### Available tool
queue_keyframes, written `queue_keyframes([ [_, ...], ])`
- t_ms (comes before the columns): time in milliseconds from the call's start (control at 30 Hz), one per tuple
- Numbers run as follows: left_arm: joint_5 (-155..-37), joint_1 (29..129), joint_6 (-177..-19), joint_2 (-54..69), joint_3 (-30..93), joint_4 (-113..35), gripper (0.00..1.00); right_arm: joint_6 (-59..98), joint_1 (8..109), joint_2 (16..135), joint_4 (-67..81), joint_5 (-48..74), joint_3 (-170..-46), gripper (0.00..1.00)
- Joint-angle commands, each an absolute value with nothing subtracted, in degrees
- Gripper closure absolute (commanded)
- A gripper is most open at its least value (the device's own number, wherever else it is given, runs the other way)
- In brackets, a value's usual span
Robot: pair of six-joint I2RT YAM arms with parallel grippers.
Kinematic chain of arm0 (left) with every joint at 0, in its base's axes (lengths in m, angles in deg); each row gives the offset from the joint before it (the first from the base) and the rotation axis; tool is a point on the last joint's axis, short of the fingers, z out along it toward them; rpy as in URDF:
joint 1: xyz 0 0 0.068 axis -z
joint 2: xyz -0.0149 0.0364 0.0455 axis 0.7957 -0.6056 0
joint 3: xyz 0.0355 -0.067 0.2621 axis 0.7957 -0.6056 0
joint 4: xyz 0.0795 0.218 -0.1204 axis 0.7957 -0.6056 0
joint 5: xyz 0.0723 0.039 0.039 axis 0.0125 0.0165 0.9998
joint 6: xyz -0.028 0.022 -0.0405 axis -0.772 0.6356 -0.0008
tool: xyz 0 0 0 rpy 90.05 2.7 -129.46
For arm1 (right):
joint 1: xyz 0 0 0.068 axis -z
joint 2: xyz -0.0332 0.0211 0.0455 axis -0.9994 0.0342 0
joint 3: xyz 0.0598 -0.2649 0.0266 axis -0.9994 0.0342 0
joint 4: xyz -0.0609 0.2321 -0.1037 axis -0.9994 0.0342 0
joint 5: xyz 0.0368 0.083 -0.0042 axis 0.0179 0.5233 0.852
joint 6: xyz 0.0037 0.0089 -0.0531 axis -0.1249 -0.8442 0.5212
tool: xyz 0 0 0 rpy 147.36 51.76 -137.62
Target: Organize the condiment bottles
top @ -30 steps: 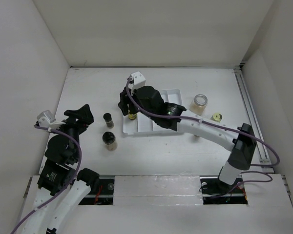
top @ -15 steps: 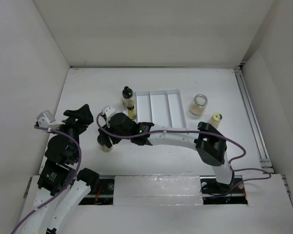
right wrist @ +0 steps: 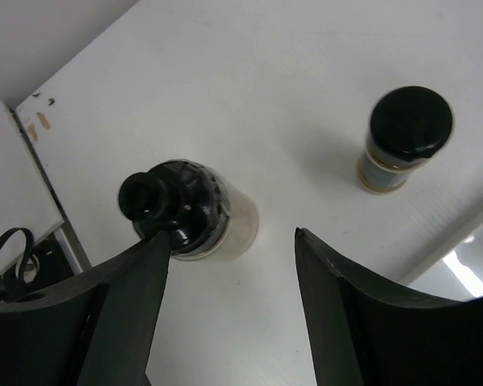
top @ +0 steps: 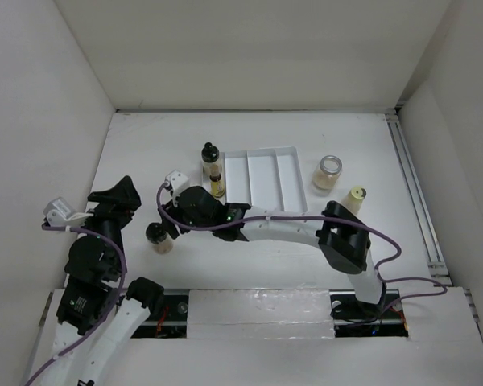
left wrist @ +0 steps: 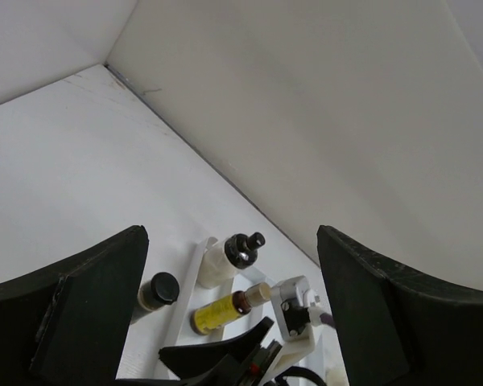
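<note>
A pale bottle with a black nozzle cap point(top: 209, 155) and a yellow-filled bottle point(top: 217, 184) are at the left edge of the white divided tray point(top: 263, 178). A black-capped beige bottle point(top: 158, 237) stands alone at the front left. A squat pale jar point(top: 328, 171) and a small yellow-topped bottle point(top: 356, 195) are right of the tray. My right gripper point(top: 183, 199) is open and empty. In the right wrist view point(right wrist: 232, 233) the beige bottle point(right wrist: 189, 211) sits by its left finger and a dark black-capped jar point(right wrist: 406, 137) lies beyond. My left gripper point(top: 117, 195) is open and empty.
White walls enclose the table on three sides. The right arm point(top: 306, 229) stretches low across the table in front of the tray. The left wrist view shows the nozzle bottle point(left wrist: 229, 257), yellow bottle point(left wrist: 221, 312), dark jar point(left wrist: 157, 293) and the right gripper's camera mount point(left wrist: 298, 314).
My right gripper left the tray's left edge and came over the front-left bottles. The beige bottle now stands free, slightly further left. My left arm has swung left.
</note>
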State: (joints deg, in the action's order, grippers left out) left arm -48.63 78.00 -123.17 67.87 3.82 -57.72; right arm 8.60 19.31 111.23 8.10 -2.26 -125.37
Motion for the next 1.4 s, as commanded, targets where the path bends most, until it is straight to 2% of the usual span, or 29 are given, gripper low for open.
queue_keyframes([
  [0, -44.66, 77.86, -126.10, 71.11, 4.73, -56.91, 0.18, 11.29, 17.29, 111.73, -2.56, 0.49, -123.08, 0.31],
  [167, -45.71, 77.33, -126.11, 78.06, 3.50, -52.97, 0.18, 11.29, 17.29, 112.34, -8.73, 4.36, -123.14, 0.31],
  [267, -45.71, 77.33, -124.71, 77.54, 6.12, -52.96, 0.17, 11.82, 17.29, 113.48, -8.73, 5.68, -125.16, 0.31],
  [533, -45.71, 77.33, -123.47, 78.06, 4.11, -50.77, 0.17, 11.82, 17.29, 117.00, -7.50, 7.45, -128.60, 0.33],
  [667, -46.23, 77.33, -122.42, 78.68, 2.71, -50.06, 0.17, 11.82, 17.29, 118.15, -7.50, 6.13, -129.82, 0.43],
  [833, -46.24, 77.33, -121.88, 78.68, 1.57, -49.01, 0.17, 10.77, 17.29, 119.55, -8.20, 4.98, -131.15, 0.67],
  [867, -46.24, 77.33, -121.88, 78.68, 0.96, -49.00, 0.17, 10.76, 17.29, 119.55, -9.16, 4.46, -131.15, 0.69],
  [1000, -46.77, 77.33, -121.36, 79.21, 0.95, -49.00, 0.17, 9.53, 17.29, 114.29, -15.57, 2.36, -127.64, 0.71],
  [1200, -46.77, 77.33, -121.36, 79.21, 0.95, -48.48, 0.17, 12.07, 17.90, 102.70, -16.64, -4.68, -124.29, 0.71],
  [1367, -46.77, 77.33, -120.83, 79.21, 0.43, -47.95, 0.17, 11.91, 24.66, 96.45, -16.64, -4.87, -123.24, 0.71],
])
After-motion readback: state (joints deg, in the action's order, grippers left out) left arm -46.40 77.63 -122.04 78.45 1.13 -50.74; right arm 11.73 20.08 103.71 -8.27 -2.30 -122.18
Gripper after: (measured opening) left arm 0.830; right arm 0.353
